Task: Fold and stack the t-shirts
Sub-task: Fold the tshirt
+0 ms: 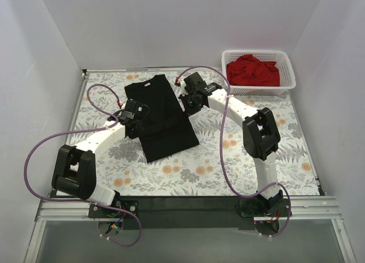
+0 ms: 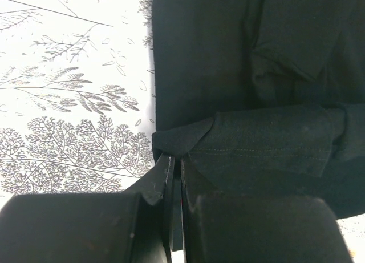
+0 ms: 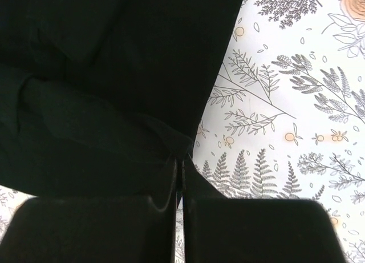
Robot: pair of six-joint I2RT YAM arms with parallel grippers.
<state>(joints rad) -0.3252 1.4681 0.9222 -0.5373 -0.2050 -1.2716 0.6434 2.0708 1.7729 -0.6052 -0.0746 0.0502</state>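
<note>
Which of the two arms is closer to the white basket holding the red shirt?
Right. The right gripper pinches the black t-shirt at its right edge, the side toward the basket; the left gripper pinches the opposite edge, with the shirt between it and the basket.

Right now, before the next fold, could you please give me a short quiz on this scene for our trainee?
1. True or false: the red shirt lies in the basket.
2. The left hand and right hand are: A wide open; B shut on the black shirt; C holding the basket.
3. How many shirts lie outside the basket?
Key: 1 true; 2 B; 3 one.
</note>
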